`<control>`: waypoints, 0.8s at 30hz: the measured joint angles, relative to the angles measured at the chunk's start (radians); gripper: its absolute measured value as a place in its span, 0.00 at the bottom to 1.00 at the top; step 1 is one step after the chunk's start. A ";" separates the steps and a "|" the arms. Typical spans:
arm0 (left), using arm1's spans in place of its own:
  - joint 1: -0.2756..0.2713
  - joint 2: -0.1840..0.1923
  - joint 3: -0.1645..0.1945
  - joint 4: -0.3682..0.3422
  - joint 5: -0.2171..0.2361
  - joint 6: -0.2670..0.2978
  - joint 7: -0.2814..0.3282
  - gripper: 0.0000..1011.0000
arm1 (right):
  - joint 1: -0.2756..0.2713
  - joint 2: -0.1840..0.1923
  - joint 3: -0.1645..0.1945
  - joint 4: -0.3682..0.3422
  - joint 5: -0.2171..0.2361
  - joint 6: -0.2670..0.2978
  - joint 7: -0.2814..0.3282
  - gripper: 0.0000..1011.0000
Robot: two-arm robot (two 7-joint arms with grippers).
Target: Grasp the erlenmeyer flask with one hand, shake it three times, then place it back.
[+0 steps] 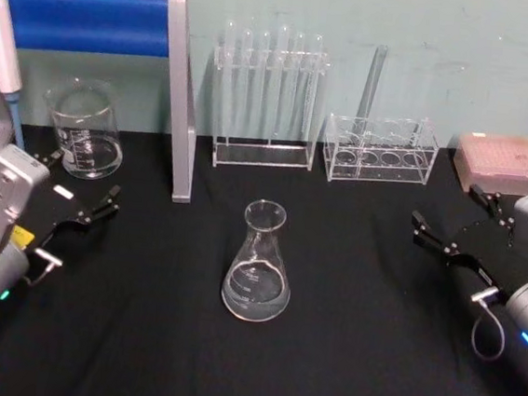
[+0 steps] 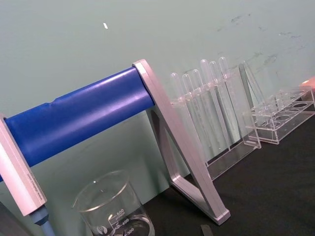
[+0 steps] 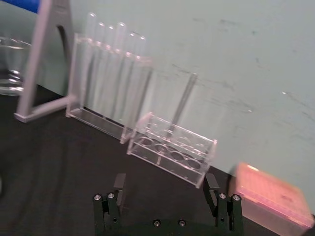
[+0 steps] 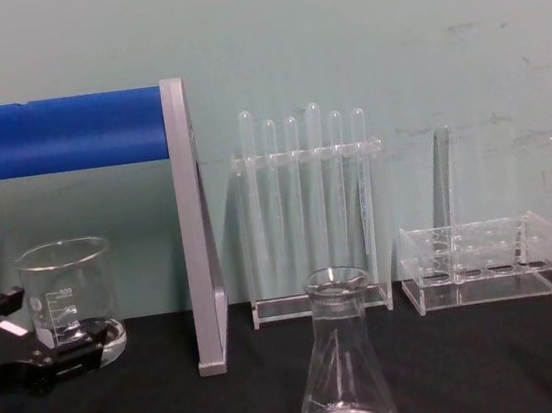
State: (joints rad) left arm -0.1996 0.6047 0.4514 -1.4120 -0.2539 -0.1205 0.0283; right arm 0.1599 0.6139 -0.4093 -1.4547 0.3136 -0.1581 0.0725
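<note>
The erlenmeyer flask (image 1: 259, 263) stands upright in the middle of the black table, clear glass with a wide base and narrow neck. The chest view has the erlenmeyer flask (image 4: 339, 370) close in front at the bottom centre. My left gripper (image 1: 83, 182) rests open at the table's left side, well left of the flask, with nothing between its fingers. It sits in front of the beaker, and the left gripper (image 4: 37, 329) shows at the left edge of the chest view. Far to the flask's right, my right gripper (image 1: 447, 208) is open and empty. In its wrist view the right gripper (image 3: 165, 184) has its fingers spread wide.
A glass beaker (image 1: 85, 129) stands at the back left. A stand with a blue bar (image 1: 85, 20) and a grey leg (image 1: 180, 96) rises beside it. A tall test tube rack (image 1: 267, 95), a low clear rack (image 1: 379, 151) and a pink box (image 1: 502, 157) line the back wall.
</note>
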 joint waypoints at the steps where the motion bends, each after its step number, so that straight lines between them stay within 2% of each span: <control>1: 0.000 0.000 0.000 0.000 0.000 0.000 0.000 0.99 | -0.005 0.002 0.002 -0.006 0.004 0.000 0.007 0.99; 8: 0.000 0.000 0.000 0.000 0.000 0.000 0.000 0.99 | -0.048 0.019 0.019 -0.064 0.048 -0.013 0.085 0.99; 13: 0.000 0.000 0.000 0.000 0.000 0.000 0.000 0.99 | -0.068 0.029 0.019 -0.098 0.094 -0.031 0.184 0.99; 19: 0.000 0.000 0.000 0.000 0.000 0.000 0.000 0.99 | -0.065 0.029 0.003 -0.108 0.125 -0.033 0.283 0.99; 24: 0.000 0.000 0.000 0.000 0.000 0.000 0.000 0.99 | -0.039 0.013 -0.019 -0.095 0.139 -0.029 0.369 0.99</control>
State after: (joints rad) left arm -0.1995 0.6047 0.4514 -1.4119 -0.2539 -0.1205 0.0283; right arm 0.1208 0.6267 -0.4286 -1.5494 0.4521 -0.1872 0.4411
